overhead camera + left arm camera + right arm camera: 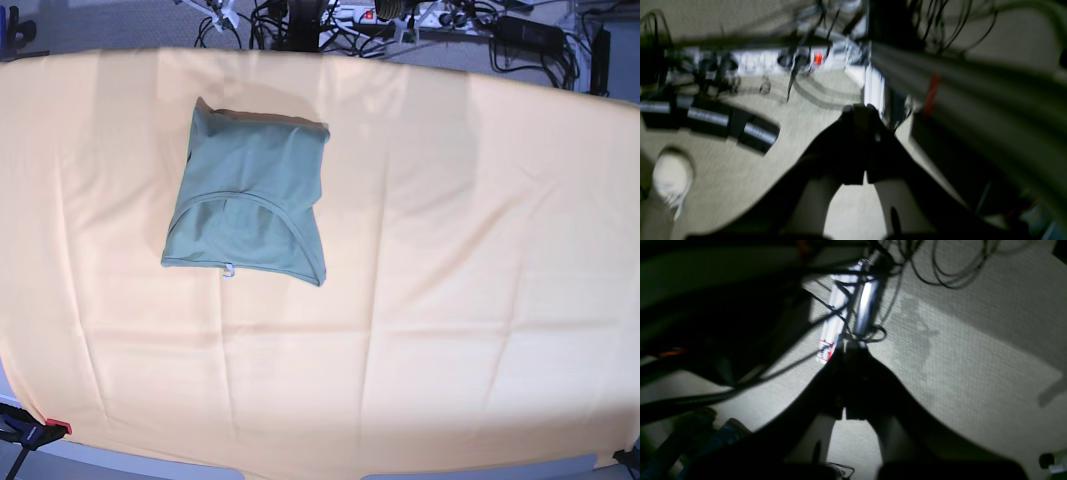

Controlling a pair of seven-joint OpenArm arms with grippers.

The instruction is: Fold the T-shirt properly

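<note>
Shirt (250, 195): folded compact on cloth (450, 300), looks done to me.
Grippers: your left (861, 110) and right (850, 348) both clenched empty, parked off-table.

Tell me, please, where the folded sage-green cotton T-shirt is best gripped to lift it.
Probably the sage-green cotton T-shirt at its near hem edge, beside the small white tag, approached from the near side: that edge lies flat and exposed on the yellow-orange cloth.
</note>
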